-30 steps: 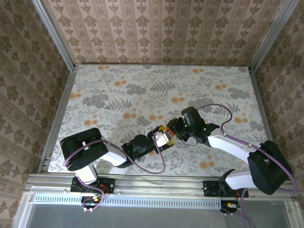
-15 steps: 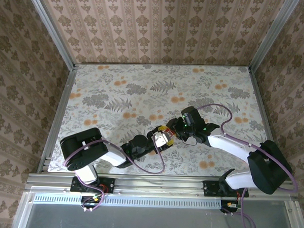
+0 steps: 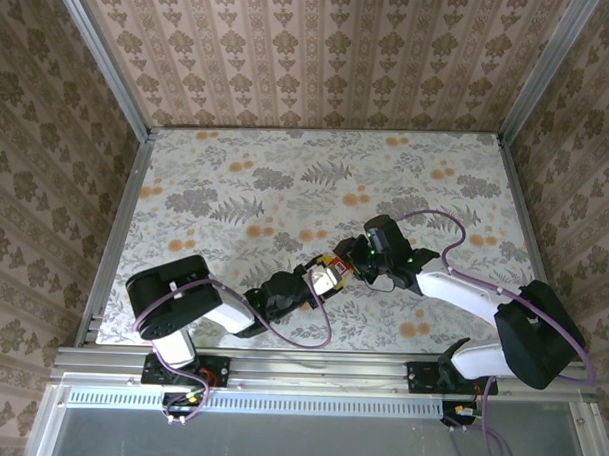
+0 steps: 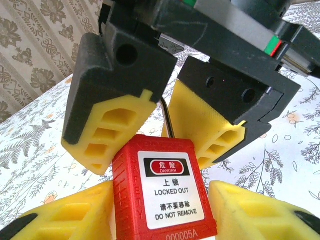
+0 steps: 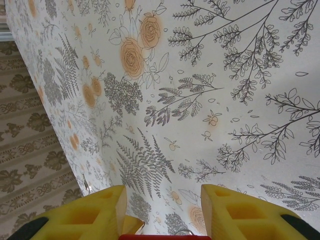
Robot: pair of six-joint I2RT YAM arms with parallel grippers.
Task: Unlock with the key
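A red padlock point(image 4: 165, 190) with a white "LOCKED OUT" label hangs above the table centre point(image 3: 326, 276). My right gripper point(image 3: 345, 268) is shut on its upper body from the far side. In the left wrist view, that gripper's yellow fingers point(image 4: 115, 130) flank the thin steel shackle point(image 4: 166, 117). The right wrist view shows the padlock's red edge point(image 5: 160, 237) filling the gap in my right gripper point(image 5: 160, 205). My left gripper point(image 4: 162, 202) is open around the lower body. Its left pad touches and a sliver of gap remains at the right pad. The key is hidden.
The floral tablecloth point(image 3: 316, 188) stretches away behind both grippers. Aluminium rails point(image 3: 115, 221) and patterned walls close in the left, right and far sides. Purple cables point(image 3: 435, 215) loop beside the right arm.
My left gripper's jaws have narrowed around the padlock's body. The left arm has shifted slightly towards it. The right arm and padlock have stayed put.
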